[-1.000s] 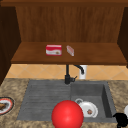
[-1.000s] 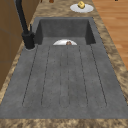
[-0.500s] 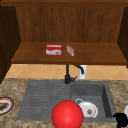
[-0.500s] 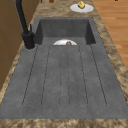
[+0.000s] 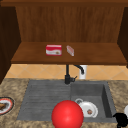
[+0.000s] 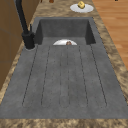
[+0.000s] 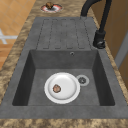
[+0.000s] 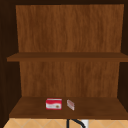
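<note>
One hand, the right hand (image 5: 121, 119), hovers at the sink's (image 5: 107, 100) front-right corner, finger state can't be told; nearest thing, the plate (image 5: 87, 109) on the counter right of the sink, lies just behind it.

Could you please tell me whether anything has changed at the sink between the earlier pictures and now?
Nothing has visibly changed. The robot hand at the front right corner of the sink is where it was, as are the red ball, the white plate in the basin and the two boxes on the shelf.
</note>
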You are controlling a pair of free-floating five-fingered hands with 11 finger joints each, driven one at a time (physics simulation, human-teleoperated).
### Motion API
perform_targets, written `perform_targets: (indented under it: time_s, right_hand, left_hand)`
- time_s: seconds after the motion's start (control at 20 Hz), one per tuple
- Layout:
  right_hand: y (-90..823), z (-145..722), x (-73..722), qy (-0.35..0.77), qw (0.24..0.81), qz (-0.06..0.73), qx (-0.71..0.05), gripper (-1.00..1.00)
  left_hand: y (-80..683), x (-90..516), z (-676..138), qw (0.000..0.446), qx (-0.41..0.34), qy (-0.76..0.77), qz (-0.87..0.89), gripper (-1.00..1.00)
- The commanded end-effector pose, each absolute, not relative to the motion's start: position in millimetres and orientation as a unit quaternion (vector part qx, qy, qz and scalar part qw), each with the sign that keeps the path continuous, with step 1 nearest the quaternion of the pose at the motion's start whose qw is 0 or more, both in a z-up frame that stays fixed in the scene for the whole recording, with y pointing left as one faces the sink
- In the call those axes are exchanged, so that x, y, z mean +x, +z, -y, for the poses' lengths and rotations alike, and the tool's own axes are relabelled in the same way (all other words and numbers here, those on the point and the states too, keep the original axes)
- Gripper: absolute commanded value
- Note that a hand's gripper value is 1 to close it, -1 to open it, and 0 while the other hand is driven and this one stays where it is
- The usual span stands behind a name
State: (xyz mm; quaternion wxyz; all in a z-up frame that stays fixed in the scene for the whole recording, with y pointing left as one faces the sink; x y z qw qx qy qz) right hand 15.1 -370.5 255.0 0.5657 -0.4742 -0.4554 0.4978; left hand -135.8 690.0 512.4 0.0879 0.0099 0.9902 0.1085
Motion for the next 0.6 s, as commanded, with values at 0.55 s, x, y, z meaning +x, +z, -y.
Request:
perform_targets:
  time_s: [0.55]
  right_hand:
    - [255, 371, 15, 0.498, 0.566, 0.455, -0.474, 0.0]
  left_hand:
    - [442, -77, -680, 0.055, 0.013, 0.188, -0.981, -1.0]
